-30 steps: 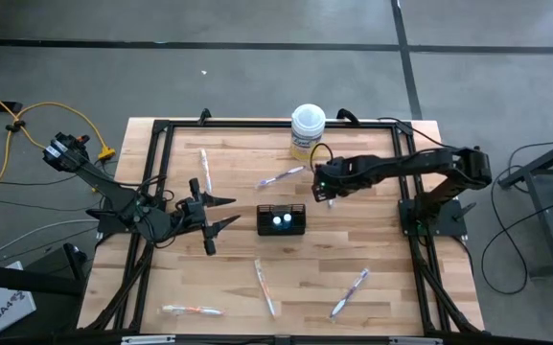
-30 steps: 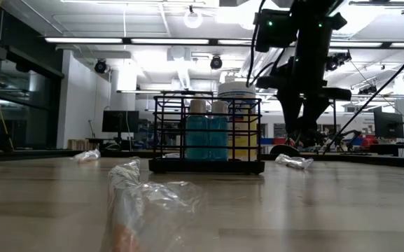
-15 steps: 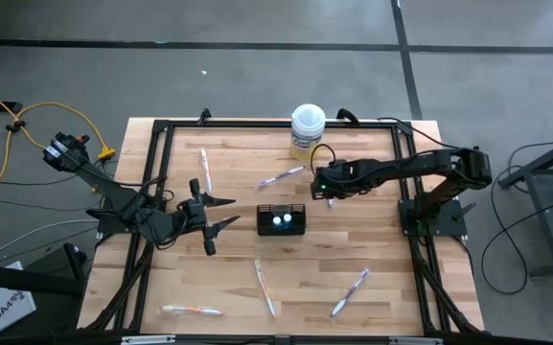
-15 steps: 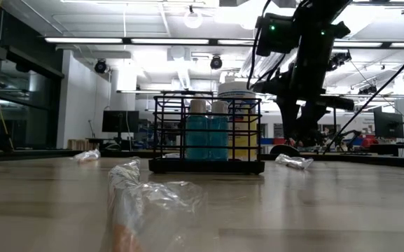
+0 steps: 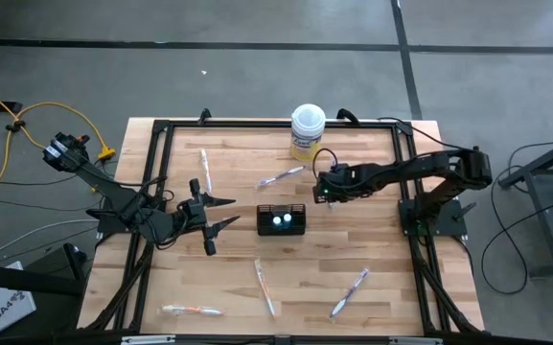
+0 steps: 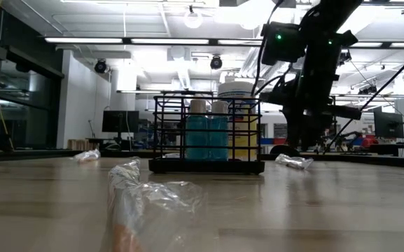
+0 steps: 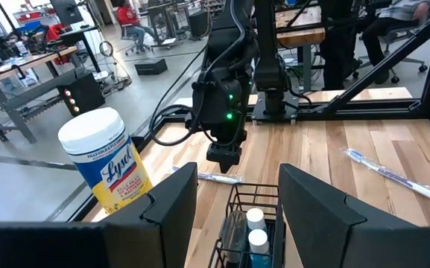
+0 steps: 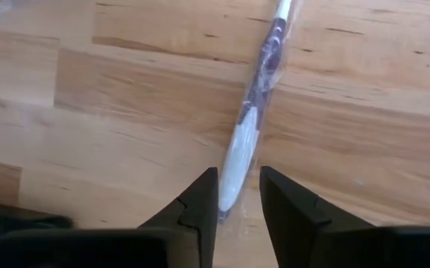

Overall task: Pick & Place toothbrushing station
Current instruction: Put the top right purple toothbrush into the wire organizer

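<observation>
High view: black wire-mesh holder [image 5: 282, 220] upright near the middle of the wooden table [image 5: 381, 249], two white-capped teal tubes [image 5: 283, 221] side by side inside it. Left gripper [image 5: 226, 213] just beside the holder on its left, level with it, fingers spread wide, nothing between them; same wide spread in the left wrist view, with the holder and the tubes between and beyond the two dark fingers. Right gripper [image 5: 326, 195] low over the boards just behind and to the right of the holder, apart from it. Right wrist view: fingers drawn close on either side of one end of a wrapped toothbrush [image 8: 255, 112], not yet pinching it, the rest of it flat on the wood and stretching away. Four other toothbrushes [image 5: 264, 286] scattered flat on the table: one behind the holder, one at the far left, two near the front edge, plus a wrapped bundle at the front left. White-lidded yellow tub [image 5: 307, 129] upright at the far edge, well apart from the holder.
</observation>
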You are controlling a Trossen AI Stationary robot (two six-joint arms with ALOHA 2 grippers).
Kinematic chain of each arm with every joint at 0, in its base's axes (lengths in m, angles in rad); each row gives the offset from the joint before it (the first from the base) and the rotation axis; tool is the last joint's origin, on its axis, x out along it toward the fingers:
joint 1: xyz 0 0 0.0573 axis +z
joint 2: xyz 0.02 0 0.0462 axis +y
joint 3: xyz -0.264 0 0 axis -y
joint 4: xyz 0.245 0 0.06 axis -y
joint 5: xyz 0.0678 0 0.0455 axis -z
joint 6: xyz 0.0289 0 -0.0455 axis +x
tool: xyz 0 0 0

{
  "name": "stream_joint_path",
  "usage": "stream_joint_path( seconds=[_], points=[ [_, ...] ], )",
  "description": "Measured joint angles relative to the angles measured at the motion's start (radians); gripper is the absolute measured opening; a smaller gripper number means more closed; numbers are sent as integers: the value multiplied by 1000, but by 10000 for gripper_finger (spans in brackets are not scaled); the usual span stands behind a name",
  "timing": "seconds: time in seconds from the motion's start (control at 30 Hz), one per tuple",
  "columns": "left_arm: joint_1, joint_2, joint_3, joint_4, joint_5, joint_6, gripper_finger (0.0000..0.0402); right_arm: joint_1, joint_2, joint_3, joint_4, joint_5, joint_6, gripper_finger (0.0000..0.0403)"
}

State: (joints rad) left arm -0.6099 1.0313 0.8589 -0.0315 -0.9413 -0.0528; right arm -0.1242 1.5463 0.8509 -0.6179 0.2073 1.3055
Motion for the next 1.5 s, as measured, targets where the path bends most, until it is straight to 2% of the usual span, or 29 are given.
stream_joint_path(
  seconds=[0.23, 0.43, 0.77, 1.0, 1.5],
  points=[
    [0, 0, 0, 0, 1, 0, 182, 0, 0, -43, 45, -17, 19, 116],
    [0, 0, 0, 0, 7, 0, 182, 0, 3, -55, 98, -23, 29, 118],
    [-1, 0, -1, -18, 14, -5, 182, -8, 145, -48, 185, -49, 25, 116],
    [-3, 0, -1, -22, 27, -6, 182, -8, 150, -49, 201, -38, 25, 115],
    [-3, 0, -1, -23, 29, -8, 182, -9, 149, -52, 201, -49, 1, 45]
  ],
)
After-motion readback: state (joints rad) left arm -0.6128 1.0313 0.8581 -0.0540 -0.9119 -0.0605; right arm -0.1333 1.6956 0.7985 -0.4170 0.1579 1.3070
